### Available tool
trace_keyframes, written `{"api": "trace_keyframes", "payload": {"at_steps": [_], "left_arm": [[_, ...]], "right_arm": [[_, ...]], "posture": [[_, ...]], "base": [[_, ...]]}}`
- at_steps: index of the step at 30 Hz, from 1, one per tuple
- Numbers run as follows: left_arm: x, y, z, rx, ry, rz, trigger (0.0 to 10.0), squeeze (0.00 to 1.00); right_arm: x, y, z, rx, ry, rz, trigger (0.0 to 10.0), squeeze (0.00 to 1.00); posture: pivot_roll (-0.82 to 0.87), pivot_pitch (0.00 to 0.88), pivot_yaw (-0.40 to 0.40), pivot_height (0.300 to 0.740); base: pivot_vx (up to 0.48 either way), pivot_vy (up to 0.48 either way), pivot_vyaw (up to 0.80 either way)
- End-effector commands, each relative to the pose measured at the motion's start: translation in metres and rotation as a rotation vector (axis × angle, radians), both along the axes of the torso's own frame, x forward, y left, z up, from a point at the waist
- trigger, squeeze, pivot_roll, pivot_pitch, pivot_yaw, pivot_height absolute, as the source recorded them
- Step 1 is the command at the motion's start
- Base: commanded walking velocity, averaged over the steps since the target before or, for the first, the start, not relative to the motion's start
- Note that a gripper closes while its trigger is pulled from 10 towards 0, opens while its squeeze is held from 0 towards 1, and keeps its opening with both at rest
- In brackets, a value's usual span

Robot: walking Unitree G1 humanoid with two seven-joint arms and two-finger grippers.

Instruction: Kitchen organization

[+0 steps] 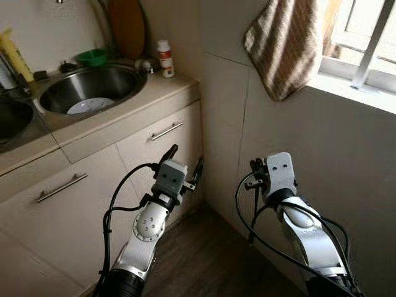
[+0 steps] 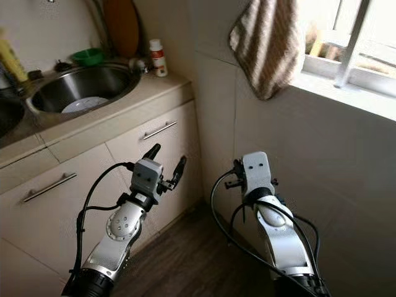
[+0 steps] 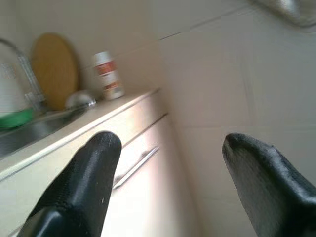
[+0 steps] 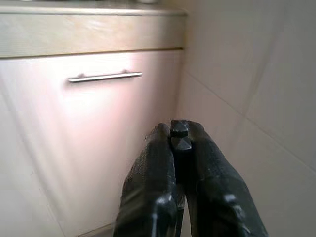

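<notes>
Robot faces the cabinet corner, both arms low, nothing held. Left pincer has fingers spread, level with the cabinet door. Right pincer has fingers pressed together, near the tiled wall.

Things to organize sit far left on the worktop:
- white bottle with red label, standing at the back by the sink. Probably light, rigid, smooth plastic; grip the body mid-height.
- white plate lying in the sink. Likely fragile and slick; pinch the rim.
- green bowl behind the sink.
- striped towel hanging on the wall left of the window, soft; pinch a fold.
</notes>
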State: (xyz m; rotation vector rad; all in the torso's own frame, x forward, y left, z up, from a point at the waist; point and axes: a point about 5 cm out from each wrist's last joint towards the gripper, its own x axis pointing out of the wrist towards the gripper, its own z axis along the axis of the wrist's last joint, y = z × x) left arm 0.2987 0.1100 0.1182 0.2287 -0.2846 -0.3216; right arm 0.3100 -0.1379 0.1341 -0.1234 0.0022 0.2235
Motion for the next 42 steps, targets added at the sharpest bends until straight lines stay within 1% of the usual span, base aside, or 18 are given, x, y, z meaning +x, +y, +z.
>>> {"api": "trace_keyframes", "payload": {"at_steps": [1,17,19,20,21,22,23,24,25,27,28,29,31,32,33,37,39,42], "left_arm": [[0.001,0.004,0.002,0.005,-0.001,0.014,10.0,0.00],[0.002,0.005,0.009,0.019,-0.020,0.038,10.0,0.00],[0.002,0.006,0.015,0.012,-0.048,0.053,10.0,0.00],[0.003,0.007,0.020,0.002,-0.070,0.064,10.0,0.00],[0.004,0.009,0.029,-0.020,-0.102,0.079,10.0,0.00],[0.005,0.011,0.035,-0.037,-0.128,0.091,10.0,0.00],[0.005,0.013,0.040,-0.046,-0.150,0.099,10.0,0.00],[0.005,0.013,0.040,-0.046,-0.150,0.099,10.0,0.00],[0.006,0.014,0.049,-0.059,-0.186,0.108,10.0,0.00],[0.006,0.015,0.053,-0.064,-0.202,0.111,10.0,0.00],[0.007,0.015,0.060,-0.075,-0.225,0.116,10.0,0.00],[0.007,0.015,0.074,-0.090,-0.277,0.117,10.0,0.00],[0.006,0.014,0.081,-0.099,-0.301,0.116,10.0,0.00],[0.006,0.014,0.081,-0.099,-0.301,0.116,10.0,0.00],[0.006,0.013,0.086,-0.111,-0.317,0.112,10.0,0.00],[0.006,0.012,0.091,-0.112,-0.331,0.109,10.0,0.00],[0.005,0.012,0.096,-0.116,-0.342,0.107,10.0,0.00],[0.005,0.011,0.100,-0.122,-0.353,0.107,10.0,0.00]], "right_arm": [[-0.002,0.002,0.001,0.022,-0.025,0.020,0.0,0.00],[-0.004,0.004,-0.006,0.009,-0.069,0.012,0.0,0.00],[-0.003,0.003,0.000,-0.004,-0.116,-0.006,0.0,0.00],[-0.003,0.002,0.005,-0.027,-0.158,-0.016,0.4,0.00],[-0.002,0.001,0.014,-0.013,-0.209,-0.028,3.0,0.00],[-0.001,0.000,0.021,0.001,-0.248,-0.036,4.8,0.00],[0.000,0.000,0.029,0.006,-0.285,-0.042,10.0,0.00],[0.000,0.000,0.029,0.006,-0.285,-0.042,10.0,0.00],[0.001,0.000,0.043,-0.008,-0.356,-0.042,10.0,0.00],[0.001,0.001,0.049,-0.020,-0.391,-0.039,10.0,0.00],[0.001,0.001,0.059,-0.040,-0.441,-0.041,10.0,0.00],[-0.001,0.006,0.084,-0.066,-0.572,-0.019,10.0,0.00],[-0.003,0.009,0.098,-0.075,-0.646,0.000,10.0,0.00],[-0.003,0.009,0.098,-0.075,-0.646,0.000,10.0,0.00],[-0.005,0.013,0.111,-0.071,-0.711,0.019,10.0,0.00],[-0.007,0.017,0.126,-0.075,-0.772,0.028,10.0,0.00],[-0.008,0.023,0.147,-0.032,-0.827,0.034,10.0,0.00],[-0.007,0.028,0.160,0.004,-0.859,0.043,10.0,0.00]], "posture": [[0.03,0.000,0.025,0.740],[0.04,0.000,0.025,0.740],[0.05,0.000,0.024,0.740],[0.05,0.000,0.024,0.740],[0.05,0.000,0.024,0.740],[0.05,0.000,0.024,0.740],[0.05,0.000,0.024,0.740],[0.05,0.000,0.024,0.740],[0.05,0.000,0.024,0.740],[0.05,0.000,0.024,0.740],[0.05,0.000,0.025,0.740],[0.05,0.000,0.026,0.740],[0.05,0.000,0.026,0.740],[0.05,0.000,0.026,0.740],[0.05,0.000,0.026,0.740],[0.05,0.000,0.026,0.740],[0.05,0.000,0.027,0.740],[0.05,0.000,0.027,0.740]], "base": [[0.000,0.000,0.80],[0.000,0.000,0.80],[0.000,0.000,0.80],[0.000,0.000,0.80],[0.000,0.000,0.00],[0.000,0.000,0.00],[0.000,0.000,0.00],[0.000,0.000,0.00],[0.000,0.000,0.00],[0.000,0.000,0.00],[0.000,0.000,0.00],[0.247,0.000,0.00],[0.249,0.000,0.00],[0.251,0.000,0.00],[0.270,0.000,0.00],[0.278,0.000,0.00],[0.313,0.000,0.00],[0.325,0.000,0.53]]}}
